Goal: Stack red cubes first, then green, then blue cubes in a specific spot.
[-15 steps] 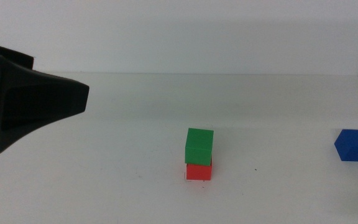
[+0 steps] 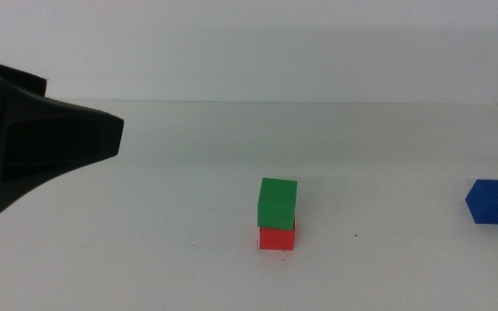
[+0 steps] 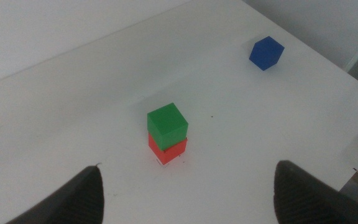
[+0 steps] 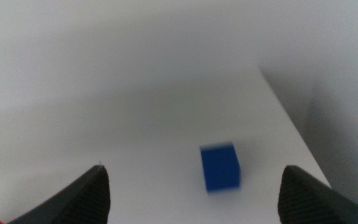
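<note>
Two cubes stacked, blue one left to go.

Green cube [image 2: 277, 203] sits on red cube [image 2: 277, 238] mid-table, slightly twisted off the red's edges; a faint square mark [image 2: 260, 249] seems to peek out at the red's base, hard to be sure. Blue cube [image 2: 492, 202] lies alone well off to the right near the table [image 2: 171, 173] edge, turned corner-on. Left gripper [image 3: 185, 193] hangs raised at the left side, jaws spread wide, holding nothing. Right gripper [image 4: 194, 186] is out of the middle view; its wrist view is blurred, with jaws wide apart, empty, and the blue cube between and ahead of them. Step in hand: blue pick. Next move likely needs the right gripper to descend, square up to the rotated cube, close, then place it on the green without knocking the stack.
</note>
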`<state>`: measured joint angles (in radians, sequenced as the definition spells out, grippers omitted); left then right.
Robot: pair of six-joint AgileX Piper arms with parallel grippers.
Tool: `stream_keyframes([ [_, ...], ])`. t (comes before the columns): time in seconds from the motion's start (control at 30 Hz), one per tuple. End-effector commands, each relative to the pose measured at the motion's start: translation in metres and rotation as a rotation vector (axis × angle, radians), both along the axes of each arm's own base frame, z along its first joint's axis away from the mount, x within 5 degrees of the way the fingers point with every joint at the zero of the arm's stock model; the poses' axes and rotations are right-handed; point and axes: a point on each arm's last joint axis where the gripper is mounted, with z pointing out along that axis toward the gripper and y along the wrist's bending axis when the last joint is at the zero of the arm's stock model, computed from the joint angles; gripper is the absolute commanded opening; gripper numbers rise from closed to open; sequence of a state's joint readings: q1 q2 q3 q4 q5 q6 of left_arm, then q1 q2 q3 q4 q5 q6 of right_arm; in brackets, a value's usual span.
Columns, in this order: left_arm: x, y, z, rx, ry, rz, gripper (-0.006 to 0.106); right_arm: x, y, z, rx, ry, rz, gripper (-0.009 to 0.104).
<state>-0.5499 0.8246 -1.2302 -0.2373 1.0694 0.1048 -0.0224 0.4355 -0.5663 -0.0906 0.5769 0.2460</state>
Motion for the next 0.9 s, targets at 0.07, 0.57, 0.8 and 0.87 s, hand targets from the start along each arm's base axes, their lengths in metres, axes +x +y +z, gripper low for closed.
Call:
stream_keyframes([
  [0.07,-0.001,0.001,0.001,-0.01,-0.014,0.002,0.094,0.03,-0.004,0.031,0.0,0.216,-0.036,0.083],
  [0.57,-0.002,0.002,0.002,-0.009,-0.02,0.005,0.094,0.176,-0.011,0.0,-0.129,0.699,0.042,0.083],
  [0.8,-0.002,0.002,0.002,-0.01,-0.021,0.005,0.094,0.245,-0.019,-0.054,-0.19,0.862,0.03,0.083],
  [0.87,-0.002,0.002,0.002,-0.01,-0.021,0.005,0.094,0.259,-0.022,-0.066,-0.199,0.886,0.031,0.083],
])
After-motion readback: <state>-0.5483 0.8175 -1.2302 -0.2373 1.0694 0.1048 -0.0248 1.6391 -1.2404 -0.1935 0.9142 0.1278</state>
